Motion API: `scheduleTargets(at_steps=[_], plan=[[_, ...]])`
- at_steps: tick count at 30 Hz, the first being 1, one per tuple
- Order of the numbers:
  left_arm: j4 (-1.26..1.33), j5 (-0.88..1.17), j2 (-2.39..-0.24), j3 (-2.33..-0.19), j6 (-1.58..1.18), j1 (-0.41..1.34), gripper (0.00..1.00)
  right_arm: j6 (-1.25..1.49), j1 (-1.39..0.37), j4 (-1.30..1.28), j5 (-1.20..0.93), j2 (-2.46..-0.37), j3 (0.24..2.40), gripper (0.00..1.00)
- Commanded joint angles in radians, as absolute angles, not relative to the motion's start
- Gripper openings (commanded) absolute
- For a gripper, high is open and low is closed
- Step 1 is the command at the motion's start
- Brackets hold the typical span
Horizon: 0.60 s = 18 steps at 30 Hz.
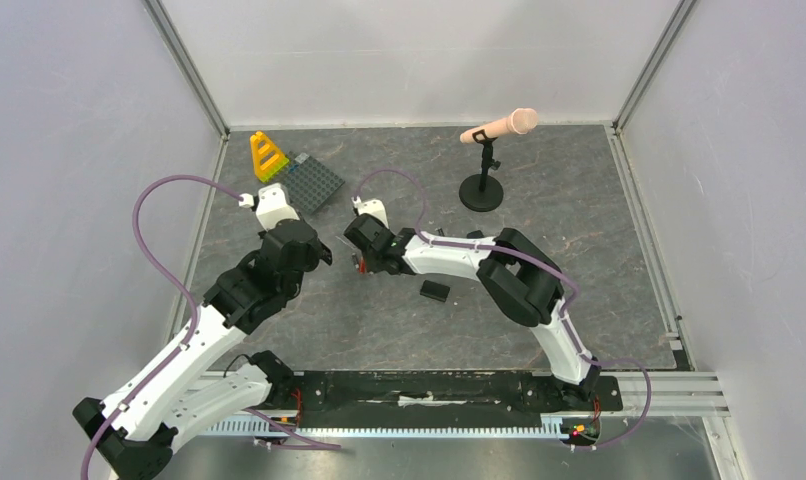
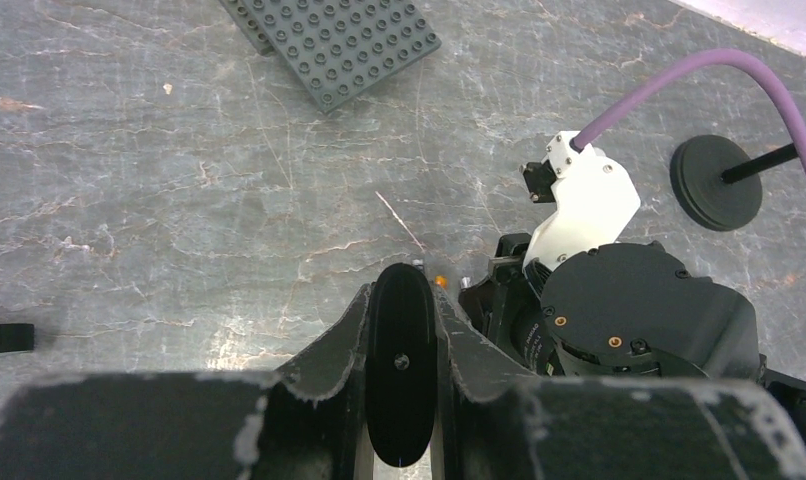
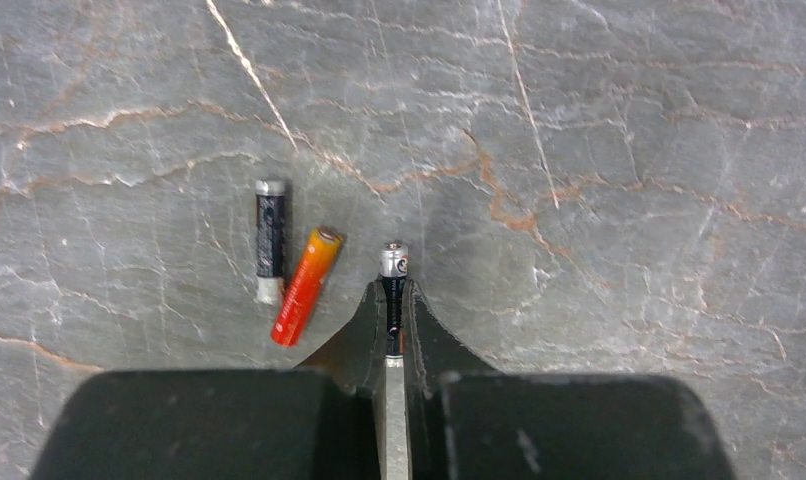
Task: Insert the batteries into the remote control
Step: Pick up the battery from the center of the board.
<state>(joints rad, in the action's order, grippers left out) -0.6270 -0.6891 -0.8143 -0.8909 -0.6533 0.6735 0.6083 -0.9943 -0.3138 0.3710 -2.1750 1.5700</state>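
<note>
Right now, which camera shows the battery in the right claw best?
The right wrist view: the battery sits clamped between the right claw fingers, silver cap forward. The left wrist view shows only tiny battery tips beyond the remote control; the top view hides it under the right arm.

I see the silver-capped battery (image 3: pixel 394 262) pinched lengthwise in my right gripper (image 3: pixel 393 298), cap poking past the tips, the orange battery (image 3: pixel 305 286) and black battery (image 3: pixel 269 240) lying side by side just left of it, and the slim black remote control (image 2: pixel 401 380) clamped edge-on in my left gripper (image 2: pixel 403 300).
</note>
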Motion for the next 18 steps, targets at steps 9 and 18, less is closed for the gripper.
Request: scheduleTargets(at_steps=[9, 18], plan=[[-0.241, 0.174, -0.905, -0.891, -0.351, 0.562, 0.02, 0.562, -0.826, -0.150, 0.260, -1.651, 1.146, 0.00], [0.008, 0.733, -1.063, -0.936, -0.326, 0.516, 0.02, 0.466, -0.745, -0.054, 0.189, -1.210, 0.929, 0.00]])
